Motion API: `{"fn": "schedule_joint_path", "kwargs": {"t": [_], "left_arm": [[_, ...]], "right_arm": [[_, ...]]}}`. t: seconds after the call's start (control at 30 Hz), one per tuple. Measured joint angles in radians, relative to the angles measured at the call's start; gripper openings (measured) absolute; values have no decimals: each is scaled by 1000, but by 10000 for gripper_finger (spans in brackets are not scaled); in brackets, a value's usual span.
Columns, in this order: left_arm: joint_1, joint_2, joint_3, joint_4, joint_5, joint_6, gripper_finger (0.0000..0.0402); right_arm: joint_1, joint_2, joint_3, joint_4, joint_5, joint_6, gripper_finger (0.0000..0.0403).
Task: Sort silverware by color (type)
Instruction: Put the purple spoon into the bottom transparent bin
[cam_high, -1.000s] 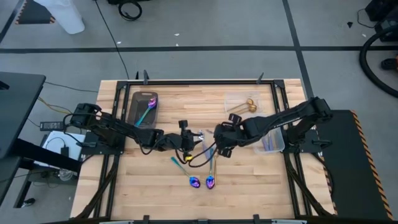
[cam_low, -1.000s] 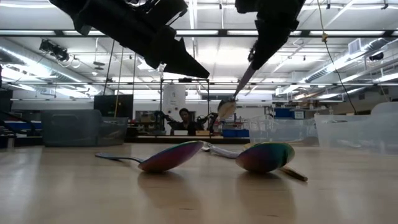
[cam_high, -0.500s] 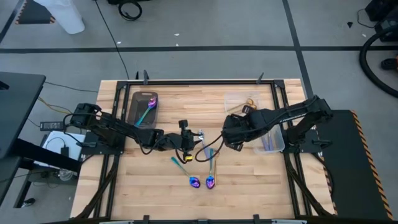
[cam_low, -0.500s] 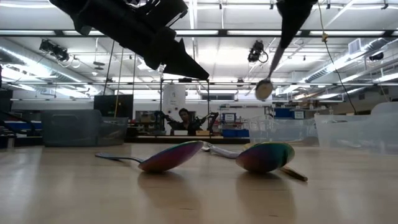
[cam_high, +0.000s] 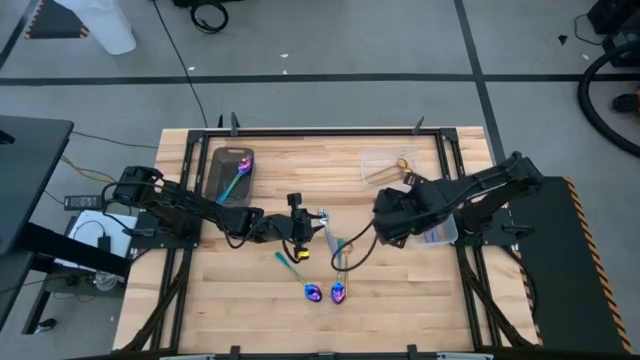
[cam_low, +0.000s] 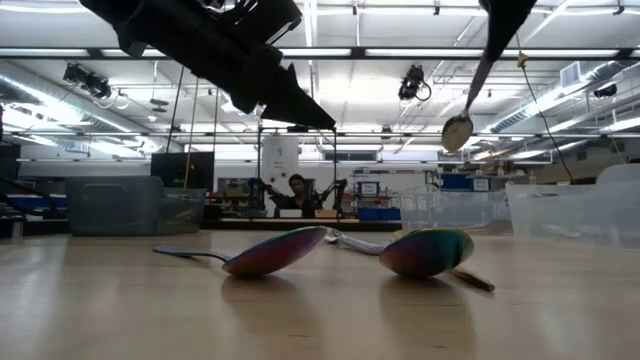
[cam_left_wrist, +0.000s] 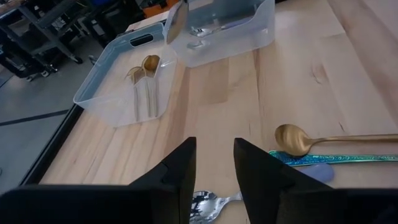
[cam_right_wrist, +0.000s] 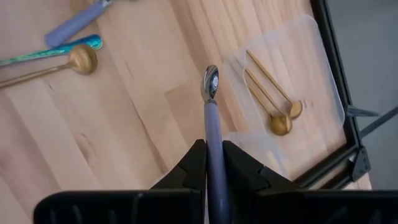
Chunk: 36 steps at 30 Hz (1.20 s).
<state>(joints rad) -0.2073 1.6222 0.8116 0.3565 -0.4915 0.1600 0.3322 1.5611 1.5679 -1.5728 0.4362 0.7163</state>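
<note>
My right gripper (cam_right_wrist: 214, 167) is shut on a silver spoon with a lavender handle (cam_right_wrist: 213, 118) and hangs high over the table's right half (cam_high: 384, 232), next to the clear containers. My left gripper (cam_left_wrist: 214, 169) stands open above mid-table (cam_high: 303, 238), with nothing between its fingers. A silver spoon's bowl (cam_left_wrist: 205, 203) lies just below it. A gold spoon (cam_left_wrist: 292, 138) and a teal handle (cam_left_wrist: 336, 158) lie side by side on the wood. Two iridescent spoons (cam_low: 275, 250) (cam_low: 425, 250) rest bowl-down near the front edge. My right gripper pinches the spoon's lavender handle (cam_right_wrist: 216, 148) between its two fingers, which lie along it. The fingers come from above, slanting down. The spoon is lifted clear and sticks out past the fingertips, with its silver bowl (cam_low: 457, 131) at the lower end.
A clear container (cam_high: 390, 168) at the far right holds gold spoons (cam_right_wrist: 277, 115). A second clear container (cam_high: 438, 230) stands beside it at the right edge. A dark grey tray (cam_high: 220, 185) at the far left holds one iridescent spoon (cam_high: 238, 175). Bare wood lies toward the front.
My right gripper has risen and gone toward the table's right edge, toward the clear containers. It has tipped to point more steeply down. The spoon stays in its hold and has gone with it, clear of the table.
</note>
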Motion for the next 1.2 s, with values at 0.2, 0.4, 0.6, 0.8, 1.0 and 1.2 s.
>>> {"fn": "schedule_joint_path", "kwargs": {"t": [0.2,0.4,0.6,0.8,1.0,1.2], "left_arm": [[0,0,0,-3,0,-15,117],[0,0,0,-3,0,-19,117],[1,0,0,-2,0,-19,117],[0,0,0,-2,0,-20,117],[2,0,0,-2,0,-20,117],[2,0,0,-3,0,-20,117]], "right_arm": [[39,-75,-80,2,13,91,43],[59,-149,-177,1,14,188,43],[65,-199,-276,2,-17,280,43],[65,-215,-362,2,-60,354,43],[65,-215,-405,2,-67,387,43],[69,-216,-425,2,-53,377,43]]}}
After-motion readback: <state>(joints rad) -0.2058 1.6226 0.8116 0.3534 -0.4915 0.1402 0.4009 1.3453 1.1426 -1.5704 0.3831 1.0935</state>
